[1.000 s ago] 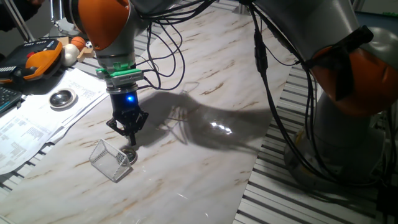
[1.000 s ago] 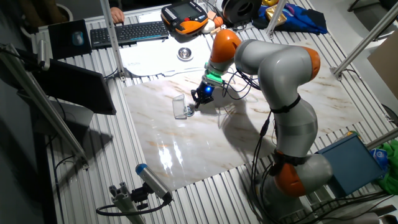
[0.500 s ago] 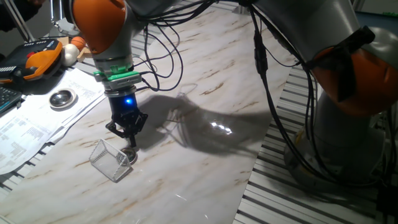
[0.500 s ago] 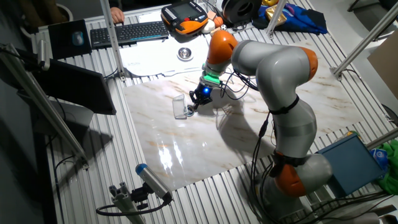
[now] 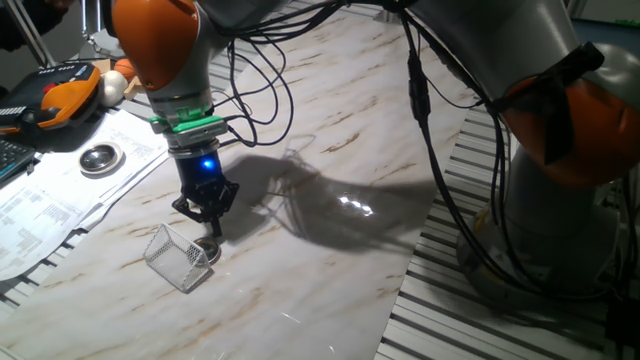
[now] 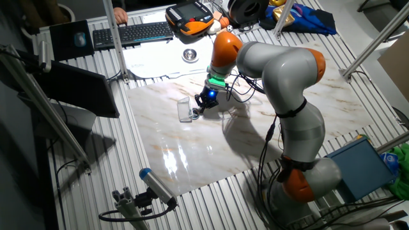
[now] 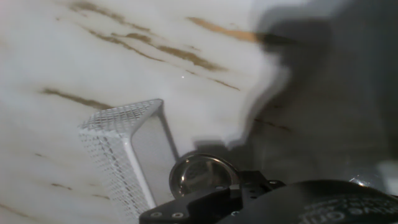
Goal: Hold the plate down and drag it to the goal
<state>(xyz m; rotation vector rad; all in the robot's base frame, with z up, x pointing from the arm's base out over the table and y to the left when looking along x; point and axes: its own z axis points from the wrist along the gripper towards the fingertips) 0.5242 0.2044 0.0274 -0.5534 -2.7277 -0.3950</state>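
Note:
The plate (image 5: 207, 250) is a small shiny silver disc lying on the marble table right at the open side of the goal (image 5: 178, 257), a small wire mesh box. My gripper (image 5: 211, 234) points down at a slant, shut, with its fingertips pressed on the plate. In the hand view the plate (image 7: 202, 174) lies just right of the goal (image 7: 127, 143), partly under the gripper's dark body. In the other fixed view the gripper (image 6: 196, 110) stands beside the goal (image 6: 185, 110); the plate shows small at its fingertips there.
A larger round silver dish (image 5: 100, 158) sits on papers at the table's left. An orange teach pendant (image 5: 60, 95) and a keyboard (image 6: 131, 33) lie beyond. Black cables (image 5: 265, 90) hang from the arm. A blue box (image 6: 358, 163) stands off the table.
The arm has leaned slightly to the left. The fingertips stay on the plate, and the plate and mesh box have hardly moved.

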